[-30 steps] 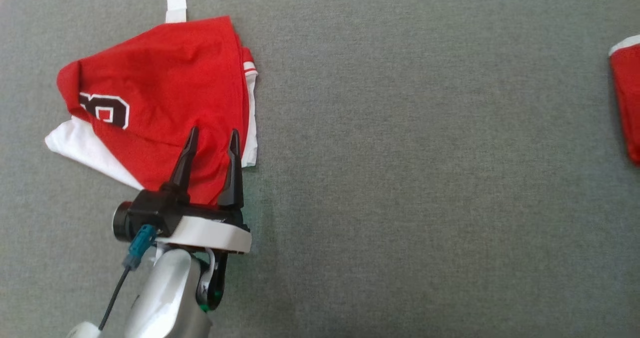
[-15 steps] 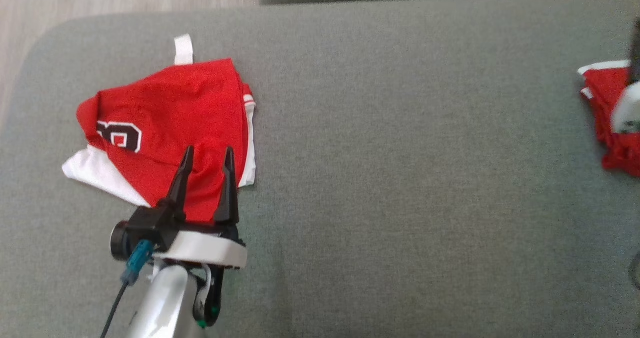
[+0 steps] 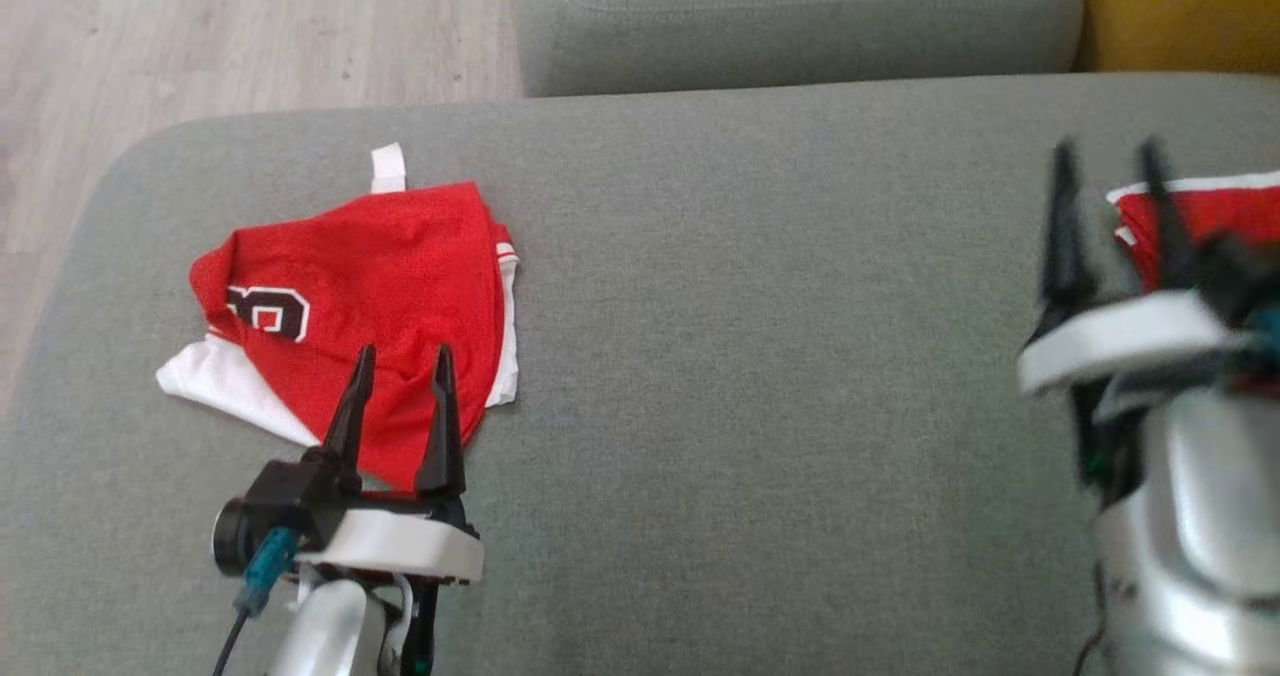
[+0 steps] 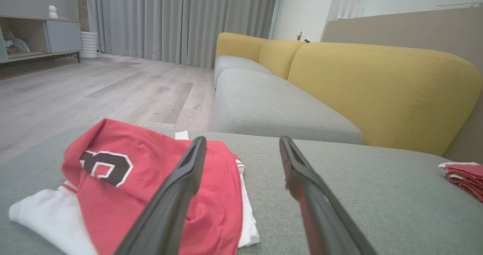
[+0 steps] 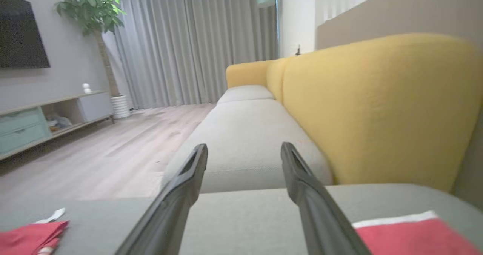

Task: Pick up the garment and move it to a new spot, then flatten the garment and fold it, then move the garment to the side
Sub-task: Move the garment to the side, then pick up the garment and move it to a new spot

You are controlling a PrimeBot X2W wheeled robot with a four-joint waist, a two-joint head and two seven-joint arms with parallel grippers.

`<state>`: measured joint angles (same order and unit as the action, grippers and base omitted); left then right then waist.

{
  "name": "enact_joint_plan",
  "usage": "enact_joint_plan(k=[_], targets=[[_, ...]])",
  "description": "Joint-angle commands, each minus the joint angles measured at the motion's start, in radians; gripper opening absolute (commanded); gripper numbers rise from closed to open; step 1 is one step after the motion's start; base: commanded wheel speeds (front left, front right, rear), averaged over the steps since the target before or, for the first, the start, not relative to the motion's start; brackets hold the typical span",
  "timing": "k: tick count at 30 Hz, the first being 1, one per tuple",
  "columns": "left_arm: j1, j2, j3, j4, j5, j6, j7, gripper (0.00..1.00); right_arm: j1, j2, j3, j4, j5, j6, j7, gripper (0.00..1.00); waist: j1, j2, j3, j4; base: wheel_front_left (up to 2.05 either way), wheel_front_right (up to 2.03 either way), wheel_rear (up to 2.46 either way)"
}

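A folded red and white garment (image 3: pixel 370 286) with a black numeral lies on the left part of the grey seat cushion (image 3: pixel 760 356). My left gripper (image 3: pixel 404 356) hovers over its near edge, open, with nothing between the fingers. In the left wrist view the garment (image 4: pixel 143 179) sits under and left of the open left gripper (image 4: pixel 241 142). A second red garment (image 3: pixel 1215 216) with a white edge lies at the far right. My right gripper (image 3: pixel 1106 151), blurred, stands open just left of it. The right wrist view shows that gripper (image 5: pixel 243 147) open and empty beside the red cloth (image 5: pixel 411 236).
The cushion's rounded left edge drops to a wooden floor (image 3: pixel 250 36). Another grey seat (image 3: pixel 800 16) adjoins the far side, with a yellow backrest (image 3: pixel 1180 6) at the far right. Bare grey fabric stretches between the two garments.
The head camera has tilted up, bringing the floor and far seat into view. My right arm has come into view at the right garment, gripper open. The left gripper stays over the left garment.
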<state>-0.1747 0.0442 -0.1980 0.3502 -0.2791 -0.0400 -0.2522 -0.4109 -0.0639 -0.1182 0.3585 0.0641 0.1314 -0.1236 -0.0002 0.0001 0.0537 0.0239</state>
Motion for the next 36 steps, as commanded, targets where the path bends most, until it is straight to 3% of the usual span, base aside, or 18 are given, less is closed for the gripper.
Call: enact_joint_plan(k=[1, 10, 23, 28, 36], targets=[[-0.011, 0.006, 0.027, -0.029, 0.0, 0.002, -0.01, 1.0, 0.028, 0.013, 0.069, -0.029, 0.055, -0.001, -0.033, 1.0, 0.0002, -0.0001, -0.013, 0.008, 0.0, 0.0, 0.0], [0.044, 0.006, 0.021, -0.029, -0.011, 0.01, -0.01, 1.0, 0.251, 0.014, 0.142, -0.006, 0.12, -0.001, -0.13, 1.0, 0.0002, -0.0001, -0.033, 0.014, 0.0, 0.0, 0.0], [0.044, 0.006, 0.023, -0.029, -0.005, 0.009, -0.01, 1.0, 0.263, 0.014, 0.154, -0.012, 0.142, -0.001, -0.138, 1.0, 0.0002, -0.0001, -0.043, 0.023, 0.0, 0.0, 0.0], [0.053, 0.006, 0.024, -0.024, -0.003, 0.013, -0.01, 1.0, 0.288, 0.014, 0.192, -0.014, 0.151, -0.001, -0.138, 1.0, 0.0002, -0.0001, -0.062, 0.066, 0.0, 0.0, 0.0], [0.069, 0.006, 0.028, -0.009, 0.015, 0.014, -0.01, 1.0, 0.322, 0.014, 0.24, -0.021, 0.167, -0.001, -0.138, 1.0, 0.0002, -0.0001, -0.091, 0.191, 0.0, 0.0, 0.0]])
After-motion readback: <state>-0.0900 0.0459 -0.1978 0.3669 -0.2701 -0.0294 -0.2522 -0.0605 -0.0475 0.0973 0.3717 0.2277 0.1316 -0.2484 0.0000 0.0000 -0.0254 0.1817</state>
